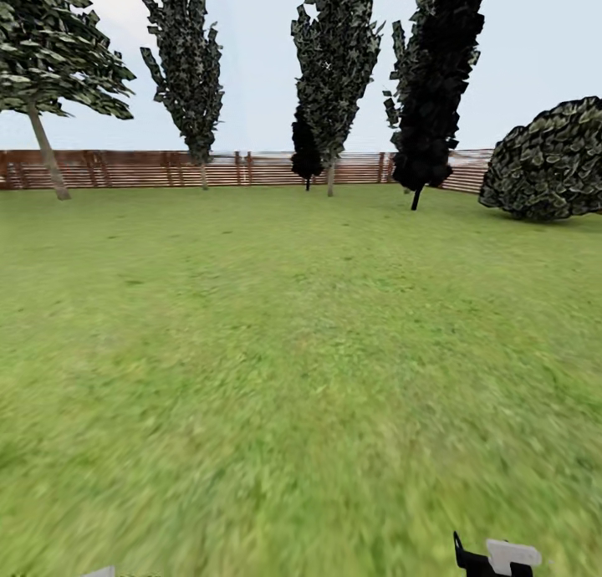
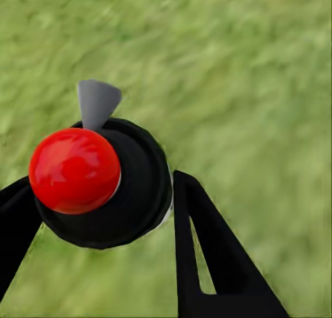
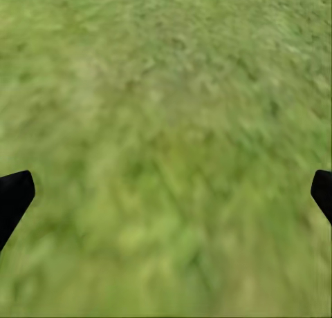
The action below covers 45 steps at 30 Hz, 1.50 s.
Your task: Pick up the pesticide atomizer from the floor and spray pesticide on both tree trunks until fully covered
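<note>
The pesticide atomizer [image 2: 75, 169] has a round red top, a black cap and a grey nozzle. It sits between the black fingers of my left gripper [image 2: 100, 211], which is shut on it above the grass. My right gripper [image 3: 166, 193] is open over bare lawn, with a fingertip at each side of the right wrist view. Part of the right hand [image 1: 495, 558] shows at the head view's lower edge. One tree with a bare pale trunk [image 1: 48, 157] stands far off at the back left, by the fence.
A wide green lawn [image 1: 301, 351] stretches ahead to a brown slat fence [image 1: 142, 169]. Thin dark columnar trees [image 1: 334, 67] line the fence. A round leafy bush [image 1: 548, 163] sits at the back right.
</note>
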Motion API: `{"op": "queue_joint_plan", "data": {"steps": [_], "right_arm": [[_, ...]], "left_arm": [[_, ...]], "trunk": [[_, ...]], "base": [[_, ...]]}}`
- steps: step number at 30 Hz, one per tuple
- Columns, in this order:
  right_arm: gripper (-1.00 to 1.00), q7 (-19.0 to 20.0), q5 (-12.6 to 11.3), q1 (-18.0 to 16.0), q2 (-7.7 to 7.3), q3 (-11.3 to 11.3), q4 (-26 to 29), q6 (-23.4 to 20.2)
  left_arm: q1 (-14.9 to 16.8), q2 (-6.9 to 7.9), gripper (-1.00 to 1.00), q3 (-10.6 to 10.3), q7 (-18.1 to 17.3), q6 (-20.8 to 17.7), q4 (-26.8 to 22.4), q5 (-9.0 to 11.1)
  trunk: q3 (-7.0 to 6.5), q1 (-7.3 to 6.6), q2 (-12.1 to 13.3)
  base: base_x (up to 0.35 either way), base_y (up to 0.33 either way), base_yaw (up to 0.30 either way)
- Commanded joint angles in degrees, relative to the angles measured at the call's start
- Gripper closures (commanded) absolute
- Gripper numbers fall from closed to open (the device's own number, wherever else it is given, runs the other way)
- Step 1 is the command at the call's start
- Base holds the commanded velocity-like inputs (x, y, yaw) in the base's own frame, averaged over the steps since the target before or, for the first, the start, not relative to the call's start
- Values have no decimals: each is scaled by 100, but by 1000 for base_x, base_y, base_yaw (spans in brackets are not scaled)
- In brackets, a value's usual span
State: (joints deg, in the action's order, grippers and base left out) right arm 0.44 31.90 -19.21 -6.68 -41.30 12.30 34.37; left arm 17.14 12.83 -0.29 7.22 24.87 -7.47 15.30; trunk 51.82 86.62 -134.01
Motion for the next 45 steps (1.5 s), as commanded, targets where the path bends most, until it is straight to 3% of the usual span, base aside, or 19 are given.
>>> {"op": "queue_joint_plan", "data": {"steps": [1, 30, 45], "right_arm": [[-100, 0, 0, -2, 0, 0, 0, 0], [-100, 0, 0, -1, 0, 3, 0, 0], [-100, 0, 0, 0, 0, -1, 0, 0]], "left_arm": [[0, 0, 100, 1, -2, 0, 0, -1], [0, -8, 100, -6, -2, 8, 0, 0], [0, -17, 100, -12, -4, 23, 0, -8]], "trunk": [[0, 0, 0], [0, 0, 0], [0, 0, 0]], "base": [[122, 293, 279], [61, 297, 279], [0, 22, 279]]}}
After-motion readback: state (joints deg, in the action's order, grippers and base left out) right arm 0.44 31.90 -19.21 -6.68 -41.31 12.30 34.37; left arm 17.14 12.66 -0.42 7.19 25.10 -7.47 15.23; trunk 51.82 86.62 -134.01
